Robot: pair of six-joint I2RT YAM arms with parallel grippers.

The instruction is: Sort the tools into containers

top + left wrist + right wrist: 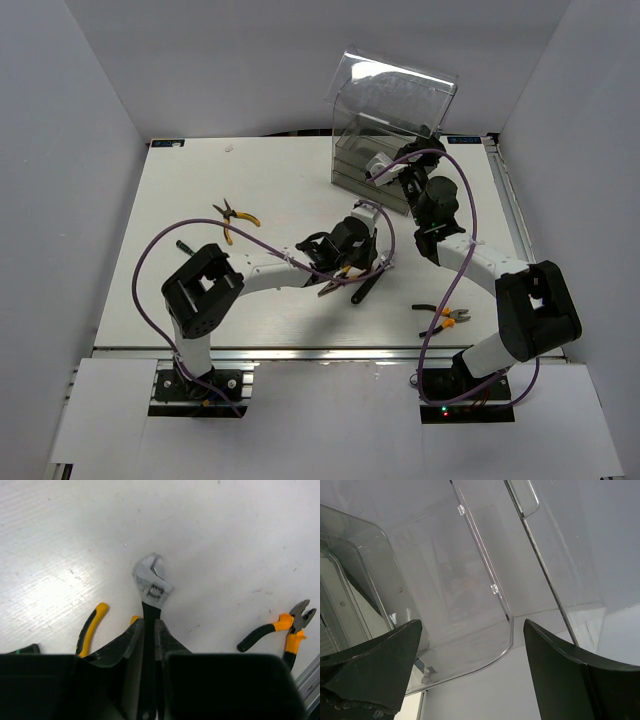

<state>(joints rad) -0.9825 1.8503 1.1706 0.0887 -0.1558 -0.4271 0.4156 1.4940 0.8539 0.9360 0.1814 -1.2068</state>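
In the middle, the left gripper [149,626] pinches the wrench [152,586] by its thin handle; it may tip out. The right gripper [471,630] gapes apart.

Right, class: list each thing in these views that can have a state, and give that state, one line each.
left end effector: closed on the wrench handle
adjustable wrench: gripped by its handle, head pointing away
right end effector: wide open, holding nothing
cabinet: clear top cover tilted up, open
orange-black cutters: lying loose, handles spread
yellow-handled pliers: lying loose, handles spread
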